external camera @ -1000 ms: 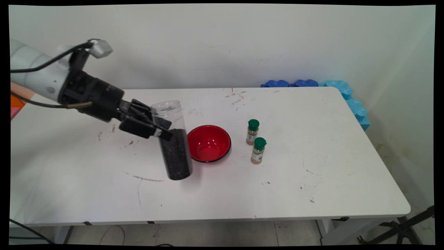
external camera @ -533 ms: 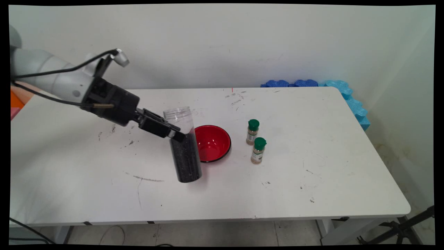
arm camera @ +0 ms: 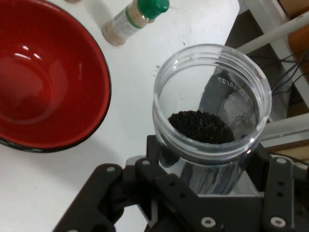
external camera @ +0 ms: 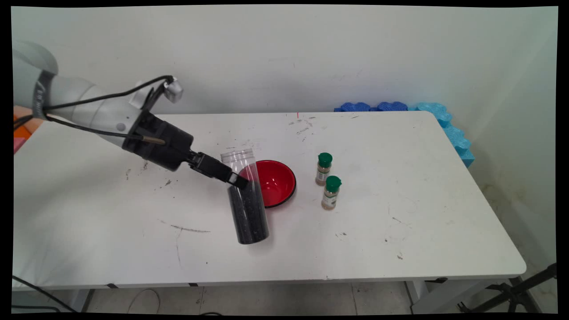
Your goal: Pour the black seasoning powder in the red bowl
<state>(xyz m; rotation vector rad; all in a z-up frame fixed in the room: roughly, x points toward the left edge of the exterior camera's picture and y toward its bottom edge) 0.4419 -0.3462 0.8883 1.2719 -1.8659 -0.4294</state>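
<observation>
A black two-finger gripper (external camera: 238,180) on a white Kinova arm is closed around the upper part of a clear plastic jar (external camera: 248,200), its fingers clamping the wall just below the open mouth; the jar, lidless and roughly two-thirds full of small black grains (arm camera: 200,126), hangs tilted, mouth leaning toward the arm and base swung toward the near edge of the white table (external camera: 400,231); whether the base touches the surface or clears it cannot be told from either view.

The jar sits near the middle of the table, just beside and partly in front of a red bowl (external camera: 274,182) with a black rim, which appears empty; two small spice bottles (external camera: 328,181) with green caps stand upright beyond the bowl, toward the right edge, close to one another; blue foam pieces (external camera: 426,115) lie off the far right corner.

Judged by its load, the jar is likely bottom-heavy, its smooth, thin wall slippery and somewhat yielding under pressure; a firm hold across the full width, close above the grain line, looks the soundest place to take it, and with no lid any steep tilt would let the grains run.
</observation>
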